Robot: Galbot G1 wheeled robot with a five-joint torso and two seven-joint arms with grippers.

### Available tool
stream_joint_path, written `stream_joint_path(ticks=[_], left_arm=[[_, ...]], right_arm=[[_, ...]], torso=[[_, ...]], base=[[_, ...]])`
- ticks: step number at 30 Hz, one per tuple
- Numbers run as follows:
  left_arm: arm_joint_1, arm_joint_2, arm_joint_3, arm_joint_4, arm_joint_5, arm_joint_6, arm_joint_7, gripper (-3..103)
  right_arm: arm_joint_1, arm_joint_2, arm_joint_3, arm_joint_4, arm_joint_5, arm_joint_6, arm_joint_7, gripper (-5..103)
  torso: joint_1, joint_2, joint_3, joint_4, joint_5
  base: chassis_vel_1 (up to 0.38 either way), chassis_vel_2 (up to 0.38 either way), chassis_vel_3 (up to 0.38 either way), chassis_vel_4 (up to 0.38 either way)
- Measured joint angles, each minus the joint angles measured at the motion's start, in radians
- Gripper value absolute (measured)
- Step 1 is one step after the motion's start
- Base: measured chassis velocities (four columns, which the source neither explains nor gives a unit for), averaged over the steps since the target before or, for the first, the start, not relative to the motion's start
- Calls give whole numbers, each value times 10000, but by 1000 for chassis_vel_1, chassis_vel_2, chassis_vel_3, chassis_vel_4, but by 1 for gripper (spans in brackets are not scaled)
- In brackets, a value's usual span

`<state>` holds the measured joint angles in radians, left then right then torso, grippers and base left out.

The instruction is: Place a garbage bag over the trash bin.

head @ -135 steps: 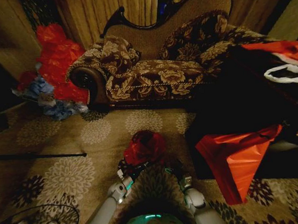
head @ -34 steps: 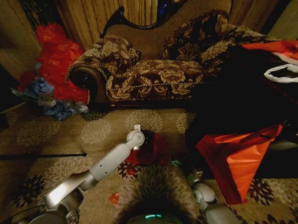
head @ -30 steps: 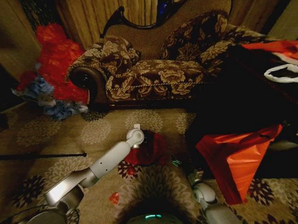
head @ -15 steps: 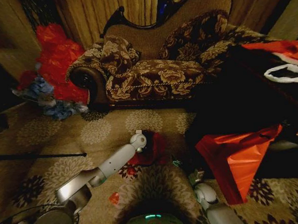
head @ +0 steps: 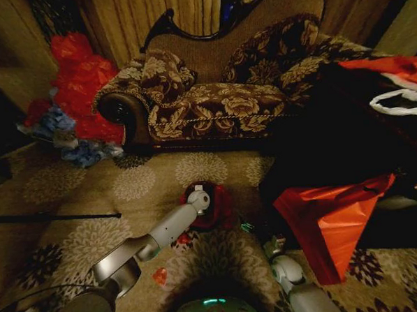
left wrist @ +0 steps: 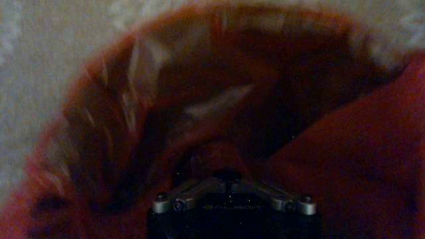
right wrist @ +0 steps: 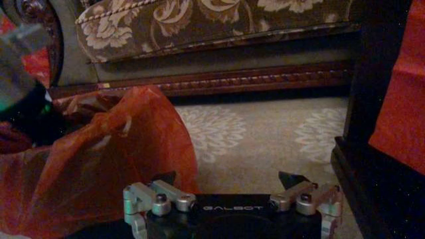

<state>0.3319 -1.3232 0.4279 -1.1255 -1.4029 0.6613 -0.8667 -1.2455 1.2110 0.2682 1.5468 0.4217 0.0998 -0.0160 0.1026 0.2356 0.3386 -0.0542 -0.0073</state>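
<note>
The garbage bag (head: 218, 210), thin shiny red film, is draped over the small round trash bin (head: 212, 193), whose dark mouth shows through it. My left arm reaches across the carpet, and its wrist (head: 199, 197) sits over the bin mouth. In the left wrist view the left gripper (left wrist: 229, 174) points down into the red-lined hollow (left wrist: 219, 99), fingers shut, with a fold of film at the tips. The right gripper (right wrist: 229, 179) stands open above the carpet beside the bag (right wrist: 99, 164), holding nothing. The right arm (head: 288, 270) is at the bottom of the head view.
A patterned sofa (head: 212, 100) stands behind the bin, with a heap of red and blue bags (head: 79, 93) to its left. A dark table (head: 334, 142) with a large orange-red sheet (head: 331, 219) is on the right. A black rod (head: 58, 218) and a red scrap (head: 159, 275) lie on the carpet.
The left arm swung from beside the bag over the bin. In the last second its wrist slid right and down over the bin mouth. The right arm drew back.
</note>
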Motion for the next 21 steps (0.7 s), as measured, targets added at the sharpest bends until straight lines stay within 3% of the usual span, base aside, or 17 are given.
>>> stream_joint_path(ticks=[5,12,17,21], left_arm=[[-239,-135,-58,66,320,42,336,0],[-232,-1101,-301,1555,1121,-97,1400,0],[9,-1355,-354,1917,1400,-84,1471,0],[379,-1259,-370,1711,1417,15,1149,0]], right_arm=[[-17,61,-1,0,-45,5,0,100],[-215,-99,8,99,-93,59,-19,100],[-209,-291,47,181,-28,66,-19,100],[-175,-353,36,224,25,66,-19,100]], torso=[[0,0,0,-1,1],[0,0,0,-4,0],[0,0,0,-3,0],[0,0,0,-2,0]], base=[[0,0,0,0],[0,0,0,0],[0,0,0,0],[0,0,0,0]])
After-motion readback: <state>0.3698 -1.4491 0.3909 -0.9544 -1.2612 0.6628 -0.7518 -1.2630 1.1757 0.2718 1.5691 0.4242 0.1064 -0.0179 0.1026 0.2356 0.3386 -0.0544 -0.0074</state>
